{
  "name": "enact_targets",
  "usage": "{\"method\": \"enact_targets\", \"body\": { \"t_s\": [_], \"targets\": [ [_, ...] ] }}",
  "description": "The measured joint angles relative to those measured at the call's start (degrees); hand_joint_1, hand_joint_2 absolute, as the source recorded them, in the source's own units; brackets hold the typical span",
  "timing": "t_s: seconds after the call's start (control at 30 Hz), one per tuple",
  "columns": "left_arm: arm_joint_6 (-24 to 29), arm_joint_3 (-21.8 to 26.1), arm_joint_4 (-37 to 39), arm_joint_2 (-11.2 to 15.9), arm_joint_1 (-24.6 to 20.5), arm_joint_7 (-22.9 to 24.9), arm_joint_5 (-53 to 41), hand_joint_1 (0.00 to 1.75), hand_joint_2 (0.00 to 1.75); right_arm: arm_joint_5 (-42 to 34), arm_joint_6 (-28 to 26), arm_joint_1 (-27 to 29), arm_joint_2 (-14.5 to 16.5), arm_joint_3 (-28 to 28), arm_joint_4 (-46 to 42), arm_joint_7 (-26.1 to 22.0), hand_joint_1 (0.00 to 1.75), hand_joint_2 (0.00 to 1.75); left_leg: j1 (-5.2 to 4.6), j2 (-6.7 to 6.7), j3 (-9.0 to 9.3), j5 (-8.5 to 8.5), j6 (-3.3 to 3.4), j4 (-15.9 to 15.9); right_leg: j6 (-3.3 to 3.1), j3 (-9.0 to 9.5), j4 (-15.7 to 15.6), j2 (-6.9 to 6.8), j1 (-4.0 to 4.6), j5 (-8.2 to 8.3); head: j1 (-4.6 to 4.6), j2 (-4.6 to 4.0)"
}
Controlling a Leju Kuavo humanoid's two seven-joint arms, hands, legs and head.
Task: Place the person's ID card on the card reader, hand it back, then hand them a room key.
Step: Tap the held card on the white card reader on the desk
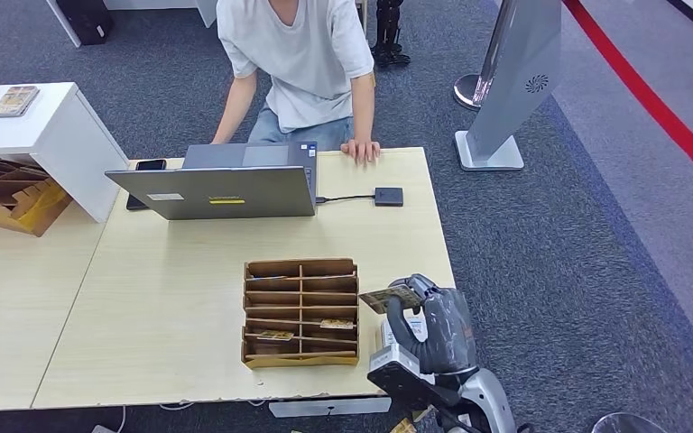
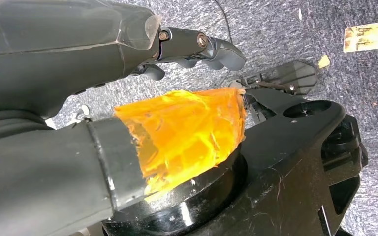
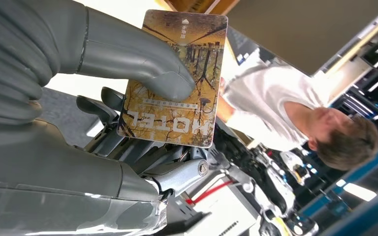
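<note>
The right hand (image 1: 433, 320) sits at the table's (image 1: 162, 298) 5 o'clock corner and pinches a room key (image 1: 390, 298) printed "HOTEL" between thumb and fingers; the right wrist view shows the thumb (image 3: 142, 69) pressed flat across the card's (image 3: 174, 78) face. The left hand (image 2: 187, 49) hangs low over grey carpet with its fingers curled in and nothing in them; an orange-wrapped part lies close by. At about 9 o'clock from the right hand, just beside it, stands a brown cardboard card rack (image 1: 300, 313) with more cards lying in its lower slots. The small dark card reader (image 1: 388, 196) lies at 12 o'clock from the right hand, well apart, cabled to an open grey laptop (image 1: 221, 180) at 11 o'clock. A black phone (image 1: 151, 165) lies at the laptop's far left corner. The person (image 1: 302, 63) in a white shirt sits across the table at 12 o'clock, one hand (image 1: 361, 149) resting on its far edge, just beyond the reader. Between the key and that hand, the tabletop holds the reader and its cable (image 1: 343, 198). A grey kiosk stand (image 1: 514, 81) rises at 1 o'clock.
</note>
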Motion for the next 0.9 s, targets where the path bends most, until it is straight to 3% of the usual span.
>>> {"method": "enact_targets", "body": {
  "t_s": [0.43, 0.7, 0.9],
  "targets": [
    [-3.1, 1.3, 0.0, 0.3, 0.1, 1.7, 0.3, 0.0, 0.0, -2.1, 2.1, 0.6, 0.3, -1.1, 3.6, 1.3, 1.75, 1.75, 0.0, 0.0, 0.0, 0.0, 0.0, 0.0, 0.0, 0.0, 0.0, 0.0, 0.0, 0.0, 0.0, 0.0],
    [-9.1, 2.6, 0.0, 2.0, 1.3, 3.4, 1.5, 0.0, 0.0, -3.0, 3.7, 0.2, 0.6, -1.2, 5.9, 2.4, 1.75, 1.75, 0.0, 0.0, -0.01, 0.0, 0.0, 0.0, 0.0, 0.0, 0.0, 0.0, 0.0, -0.01, -0.01, 0.0],
    [-10.0, 2.9, 0.1, 3.0, 2.1, 3.5, 1.8, 0.0, 0.0, -3.2, 4.3, -0.1, 0.7, -1.3, 7.2, 2.5, 1.75, 1.75, 0.0, -0.01, -0.03, 0.0, 0.0, 0.0, 0.01, 0.01, 0.0, -0.03, 0.0, -0.01, -0.01, 0.0]
  ]
}}
